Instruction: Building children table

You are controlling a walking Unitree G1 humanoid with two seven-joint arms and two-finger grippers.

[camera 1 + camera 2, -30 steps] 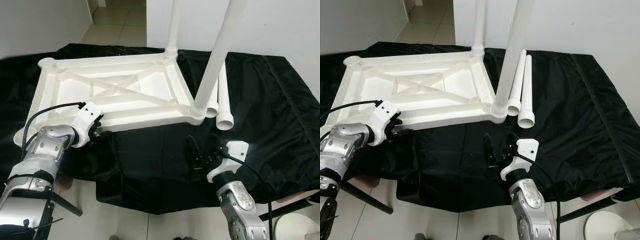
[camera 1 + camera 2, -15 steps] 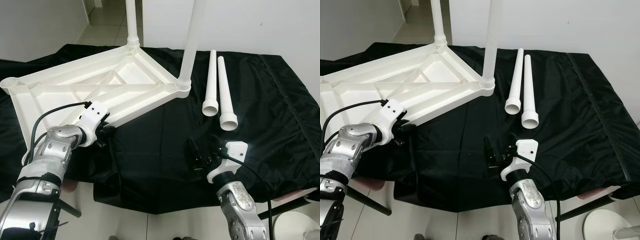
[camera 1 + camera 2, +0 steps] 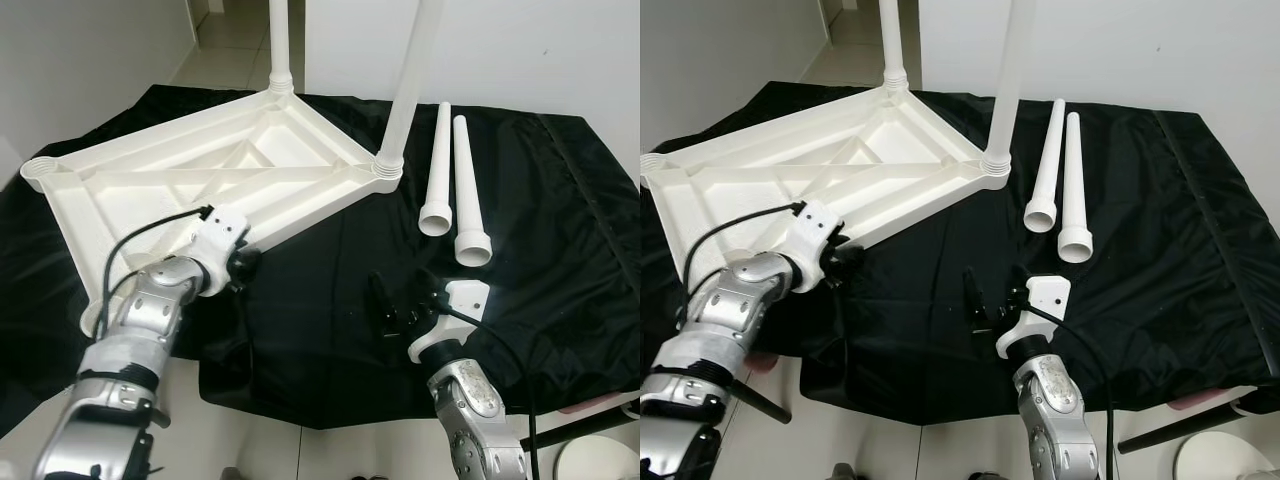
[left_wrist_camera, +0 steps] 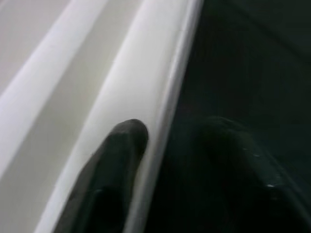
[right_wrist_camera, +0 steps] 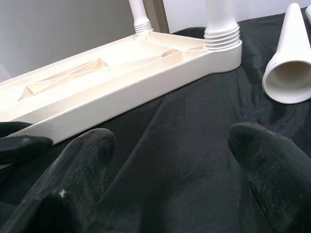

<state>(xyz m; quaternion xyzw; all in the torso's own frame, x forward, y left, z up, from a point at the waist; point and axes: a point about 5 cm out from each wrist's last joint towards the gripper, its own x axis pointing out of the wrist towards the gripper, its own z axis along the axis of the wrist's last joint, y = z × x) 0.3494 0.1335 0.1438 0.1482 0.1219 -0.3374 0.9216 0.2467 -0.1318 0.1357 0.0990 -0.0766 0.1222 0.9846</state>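
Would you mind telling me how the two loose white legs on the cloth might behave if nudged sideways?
The two loose legs are round, tapered tubes, so they would probably roll, curving toward their narrow ends. Being hollow plastic, they are likely light and stiff. The black cloth may slow them.

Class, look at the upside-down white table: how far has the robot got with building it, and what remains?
Done: two legs stand screwed into the table top. In hand: the left gripper is open at the top's near rim; the right gripper hangs open over the black cloth. Left: two loose legs lying on the cloth need fitting.
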